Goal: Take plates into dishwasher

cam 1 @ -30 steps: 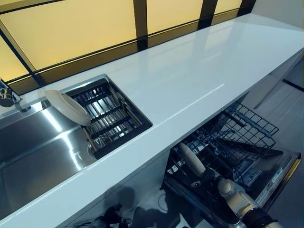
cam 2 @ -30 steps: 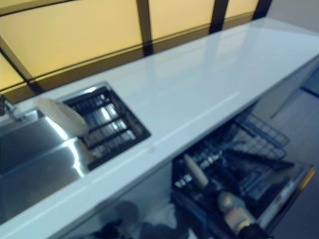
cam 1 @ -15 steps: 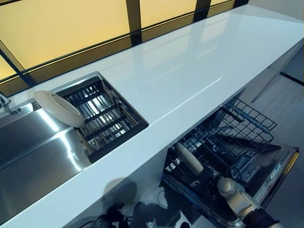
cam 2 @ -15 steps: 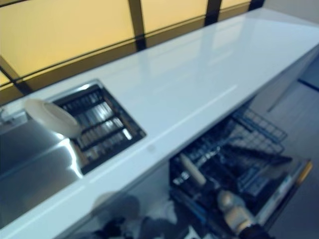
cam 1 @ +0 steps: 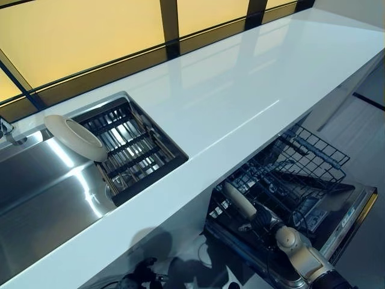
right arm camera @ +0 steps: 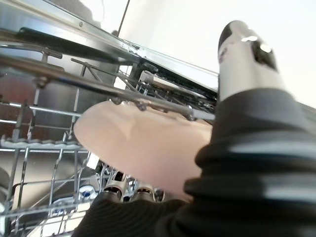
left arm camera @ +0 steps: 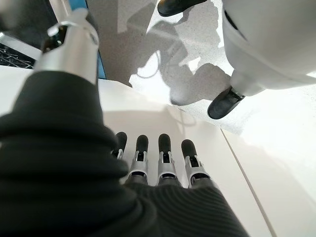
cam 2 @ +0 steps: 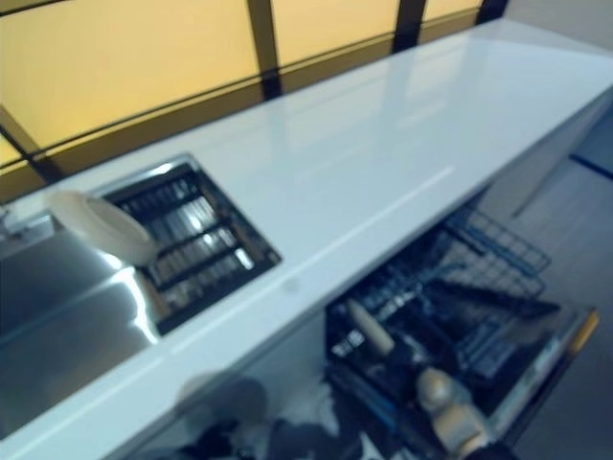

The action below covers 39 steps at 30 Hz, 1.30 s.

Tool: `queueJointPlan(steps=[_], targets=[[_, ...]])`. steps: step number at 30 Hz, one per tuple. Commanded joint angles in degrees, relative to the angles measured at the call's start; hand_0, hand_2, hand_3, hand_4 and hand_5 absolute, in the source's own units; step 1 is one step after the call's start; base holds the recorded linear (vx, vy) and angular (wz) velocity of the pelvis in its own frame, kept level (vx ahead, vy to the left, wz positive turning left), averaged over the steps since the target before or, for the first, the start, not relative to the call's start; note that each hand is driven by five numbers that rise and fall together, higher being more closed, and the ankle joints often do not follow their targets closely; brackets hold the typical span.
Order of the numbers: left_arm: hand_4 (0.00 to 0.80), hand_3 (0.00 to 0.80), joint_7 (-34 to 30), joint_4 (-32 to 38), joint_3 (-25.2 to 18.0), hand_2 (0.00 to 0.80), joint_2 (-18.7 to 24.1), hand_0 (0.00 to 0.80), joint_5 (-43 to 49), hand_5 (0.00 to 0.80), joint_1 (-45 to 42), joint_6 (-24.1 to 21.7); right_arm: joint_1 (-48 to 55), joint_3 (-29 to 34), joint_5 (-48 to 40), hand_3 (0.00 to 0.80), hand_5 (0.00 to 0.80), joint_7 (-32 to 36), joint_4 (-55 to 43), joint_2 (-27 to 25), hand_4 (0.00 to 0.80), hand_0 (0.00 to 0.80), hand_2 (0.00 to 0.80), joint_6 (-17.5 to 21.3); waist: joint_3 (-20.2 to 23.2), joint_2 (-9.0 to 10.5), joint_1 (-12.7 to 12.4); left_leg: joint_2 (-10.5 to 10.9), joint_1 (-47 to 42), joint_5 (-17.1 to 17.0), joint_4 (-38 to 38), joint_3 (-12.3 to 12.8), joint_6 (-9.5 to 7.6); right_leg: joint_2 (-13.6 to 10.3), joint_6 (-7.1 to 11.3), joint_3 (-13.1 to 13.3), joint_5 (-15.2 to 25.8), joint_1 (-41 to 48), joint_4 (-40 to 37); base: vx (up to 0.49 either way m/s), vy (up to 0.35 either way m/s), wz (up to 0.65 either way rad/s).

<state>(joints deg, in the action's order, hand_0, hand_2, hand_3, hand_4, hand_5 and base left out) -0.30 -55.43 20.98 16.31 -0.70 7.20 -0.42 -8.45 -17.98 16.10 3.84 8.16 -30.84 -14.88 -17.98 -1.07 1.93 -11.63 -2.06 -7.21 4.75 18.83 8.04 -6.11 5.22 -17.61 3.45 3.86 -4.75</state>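
Next to open right hand, plate among dishwasher rack wires

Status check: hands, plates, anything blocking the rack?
Right hand open at plate in the dishwasher rack. Left hand open, idle. Second plate in sink rack. No obstruction visible.

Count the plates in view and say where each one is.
2. One plate leans in the sink rack; the other plate is by the right hand in the dishwasher rack. Others may be hidden.
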Motion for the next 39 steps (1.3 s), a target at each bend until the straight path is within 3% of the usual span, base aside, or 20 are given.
queueJointPlan(steps=[1, 13, 27, 32, 39], targets=[[0.000, 0.000, 0.7, -1.5, -1.5, 0.000, 1.4, 0.000, 1.6, 0.000, 2.4, -1.7, 0.5, 2.2, -2.0, 0.000, 0.000, -2.4, -6.6, -1.5, 0.000, 0.000, 0.000, 2.3, 1.1, 2.82, 0.9, 0.3, 2.7, -1.7, -0.7, 1.0, -0.40, -1.1, 1.47, 1.0, -0.6, -1.5, 3.7, 0.023, -0.024, -0.05], [0.000, 0.000, 0.3, -1.7, -3.4, 0.000, 2.1, 0.000, 3.1, 0.000, 0.7, -2.0, 3.8, 9.8, -2.6, 0.000, 0.000, -0.4, -11.6, -3.8, 0.000, 0.000, 0.000, 1.3, 1.5, 3.88, 1.6, 0.6, 1.8, -1.1, -0.3, 1.0, -0.67, -0.3, 1.76, 2.5, -0.2, -0.5, 2.7, 0.005, -0.007, -0.01], [0.000, 0.000, 0.1, -2.9, -6.1, 0.000, 3.1, 0.000, 3.2, 0.000, -2.1, -4.0, 10.8, 19.4, -4.8, 0.000, 0.000, 1.0, -16.1, -6.5, 0.000, 0.000, 0.000, 3.2, 3.0, 4.70, 3.0, -0.1, 1.1, -0.7, -0.5, 1.8, -0.68, 0.3, 1.71, 3.7, -1.5, 0.6, 3.4, 0.006, -0.002, -0.02], [0.000, 0.000, 0.1, -3.7, -6.5, 0.000, 3.1, 0.000, 2.7, 0.000, -2.2, -4.9, 11.6, 23.5, -6.3, 0.000, 0.000, -0.9, -17.2, -7.9, 0.000, 0.000, 0.000, 2.3, 3.5, 4.89, 3.4, -0.5, 1.0, -0.7, -0.6, 2.2, -0.55, 0.5, 1.60, 4.0, -2.1, 1.2, 3.6, 0.000, 0.000, 0.00], [0.000, 0.000, 0.6, -4.7, -7.1, 0.000, 3.4, 0.000, 1.3, 0.000, -2.3, -5.4, 11.5, 32.2, -11.7, 0.000, 0.000, -4.8, -16.2, -13.3, 0.000, 0.000, 0.000, 3.8, 4.2, 5.37, 3.9, -1.3, 0.8, -0.5, -0.8, 2.6, -0.37, 0.8, 1.34, 4.5, -3.3, 1.9, 4.4, 0.004, 0.002, 0.00]])
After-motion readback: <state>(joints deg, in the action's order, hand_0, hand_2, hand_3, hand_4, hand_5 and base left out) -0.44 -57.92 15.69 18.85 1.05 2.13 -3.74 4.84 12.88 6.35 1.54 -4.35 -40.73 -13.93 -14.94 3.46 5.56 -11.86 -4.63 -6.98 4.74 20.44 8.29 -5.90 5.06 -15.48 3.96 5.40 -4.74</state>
